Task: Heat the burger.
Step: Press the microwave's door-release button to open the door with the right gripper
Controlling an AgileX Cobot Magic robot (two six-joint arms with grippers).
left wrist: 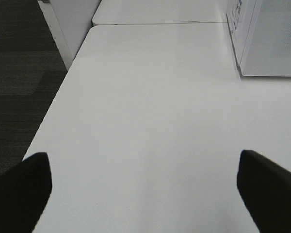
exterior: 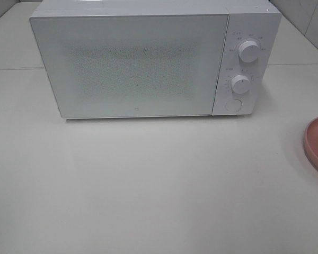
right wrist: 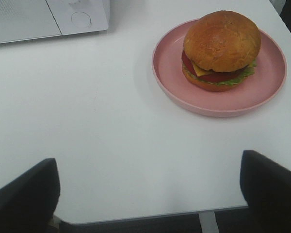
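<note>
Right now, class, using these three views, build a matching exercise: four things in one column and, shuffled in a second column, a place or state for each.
Things:
1. burger
2. plate
3. microwave door
4. left hand

Places or states:
A. shut
B. open, over bare table
C. sitting on the plate
D. pink, at the right edge of the overhead view

Pairs: 1-C, 2-D, 3-A, 4-B.
</note>
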